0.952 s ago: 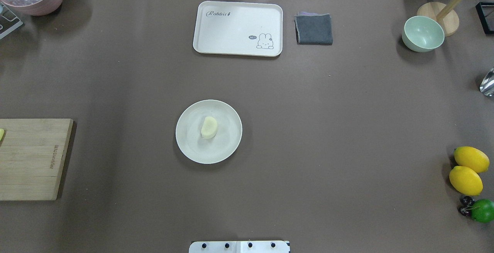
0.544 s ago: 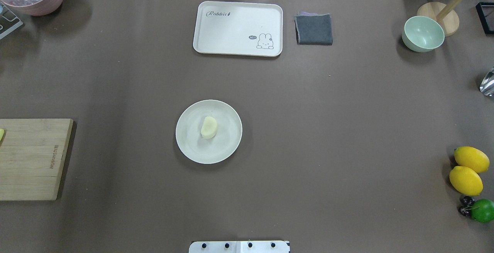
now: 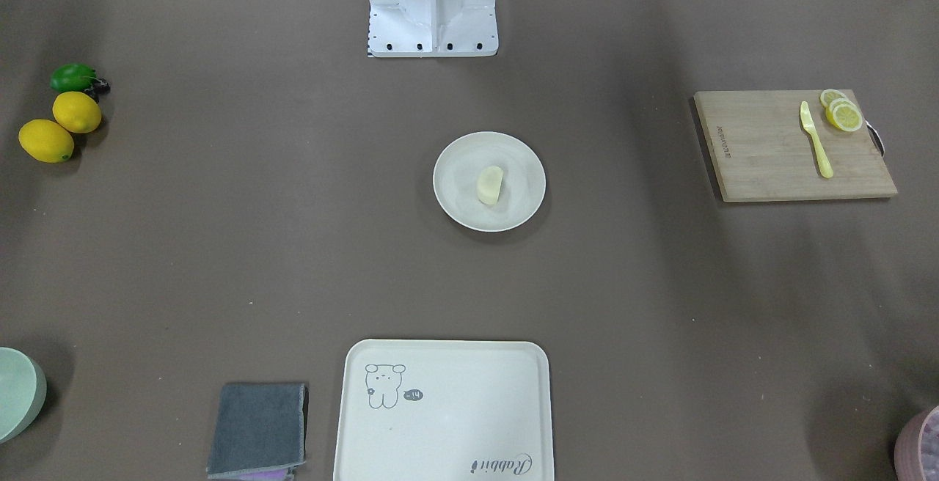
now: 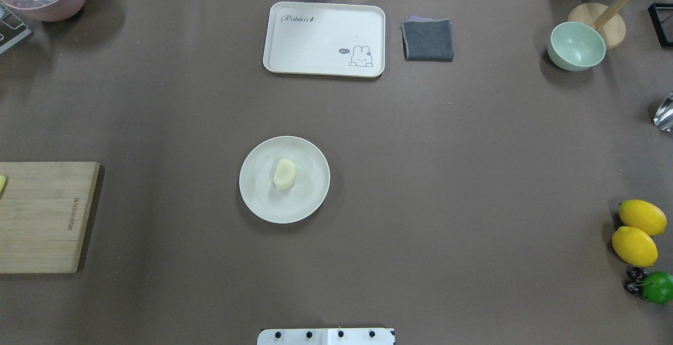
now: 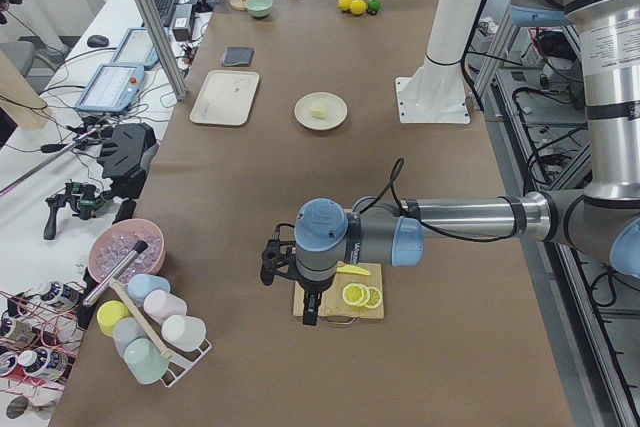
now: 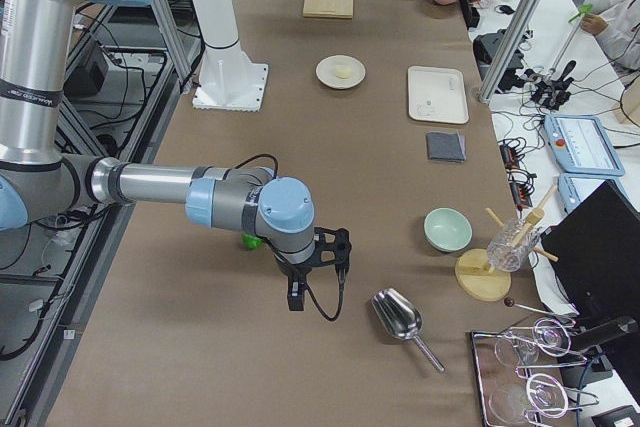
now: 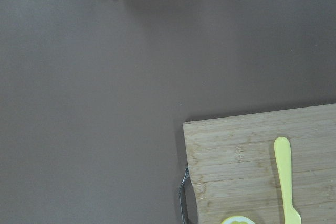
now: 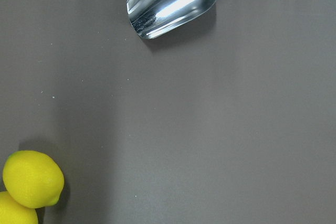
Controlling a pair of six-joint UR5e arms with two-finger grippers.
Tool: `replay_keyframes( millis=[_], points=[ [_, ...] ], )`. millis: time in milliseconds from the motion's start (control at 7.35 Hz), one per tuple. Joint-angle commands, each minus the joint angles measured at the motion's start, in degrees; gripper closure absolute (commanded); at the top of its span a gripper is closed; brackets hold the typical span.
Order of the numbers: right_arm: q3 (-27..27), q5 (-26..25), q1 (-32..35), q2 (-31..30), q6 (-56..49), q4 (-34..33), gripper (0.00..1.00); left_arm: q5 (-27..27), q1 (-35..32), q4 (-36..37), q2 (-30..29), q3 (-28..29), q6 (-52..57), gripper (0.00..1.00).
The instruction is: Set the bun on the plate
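Since both grippers show only in the side cams, I can't tell whether either is wide or narrow. The left two-finger gripper (image 5: 306,309) hangs just off the handle end of the bamboo cutting board (image 4: 42,219) at the table's left end, near the lemon slices (image 3: 842,114) and the yellow plastic knife (image 3: 816,140). The right two-finger gripper (image 6: 297,299) hangs over the right end, near the two whole yellow lemons (image 4: 634,245) and the steel scoop (image 8: 173,3).

The small pale cream bun (image 4: 284,173) lies inside the rim of the round cream-white plate (image 4: 252,198), near its middle. The plate sits about mid-table, slightly toward the left end. My read: the placement is done and nothing is left.

Room: bare brown table cover (image 4: 447,176) all round the plate. The cream rectangular tray (image 4: 323,39) and the folded grey cloth (image 4: 428,40) sit along the far edge, and the pale green bowl (image 4: 575,45) is at the far right corner. All are well apart from the plate.
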Motion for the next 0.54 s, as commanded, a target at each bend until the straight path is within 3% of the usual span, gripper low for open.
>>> replay_keyframes(
  millis=[0, 408],
  points=[
    [0.18, -0.01, 0.00, -0.05, -0.05, 0.10, 0.00, 0.06, -1.00, -0.24, 0.19, 0.04, -0.11, 0.02],
    [0.09, 0.08, -0.09, 0.30, 0.04, 0.10, 0.00, 0.32, -1.54, -0.15, 0.10, -0.23, -0.02, 0.02]
  ],
)
